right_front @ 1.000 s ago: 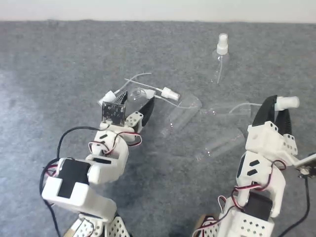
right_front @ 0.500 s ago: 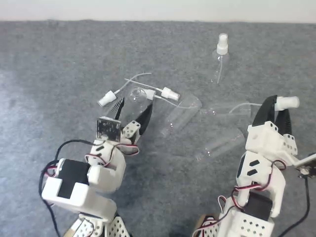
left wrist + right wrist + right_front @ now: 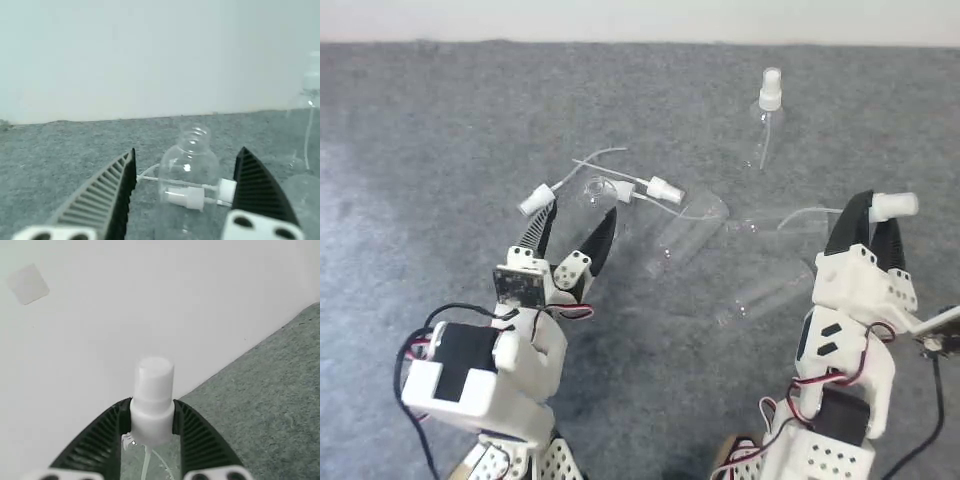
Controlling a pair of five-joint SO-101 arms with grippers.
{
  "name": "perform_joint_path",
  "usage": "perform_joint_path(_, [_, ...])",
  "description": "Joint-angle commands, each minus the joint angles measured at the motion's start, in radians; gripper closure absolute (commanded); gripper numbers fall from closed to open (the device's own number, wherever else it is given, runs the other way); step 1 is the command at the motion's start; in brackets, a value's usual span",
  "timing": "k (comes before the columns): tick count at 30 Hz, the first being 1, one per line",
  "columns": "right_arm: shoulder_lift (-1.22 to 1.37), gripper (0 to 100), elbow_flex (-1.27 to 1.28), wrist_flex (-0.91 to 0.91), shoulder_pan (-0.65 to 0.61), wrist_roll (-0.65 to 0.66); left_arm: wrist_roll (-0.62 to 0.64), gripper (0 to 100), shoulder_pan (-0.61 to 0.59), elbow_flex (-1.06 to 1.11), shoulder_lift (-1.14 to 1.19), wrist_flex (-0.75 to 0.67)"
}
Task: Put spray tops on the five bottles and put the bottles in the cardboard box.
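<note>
While the right claw [image 3: 152, 409] pinches a spray top [image 3: 153, 385] by its collar, the left claw [image 3: 578, 209] (jaws spread wide, empty) should back away to the left from the uncapped upright bottle [image 3: 192, 161] just ahead, leaving it vertical.

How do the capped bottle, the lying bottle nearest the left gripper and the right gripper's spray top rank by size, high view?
Lying bottle, capped bottle: near alike, the latter farther off, so unranked.
Held spray top: smallest.
</note>
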Motion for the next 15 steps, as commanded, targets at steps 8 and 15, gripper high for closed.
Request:
perform_joint_path(8, [-0.012,99.3,-0.012,-0.021,-0.019,0.021,0.112,94,-0.074,0.002,-0.009,-0.176])
perform_joint_path(15, [-0.012,99.3,-0.011,-0.019,-0.024,0.051,0.046,99,-0.077,0.002,-0.009,-0.195])
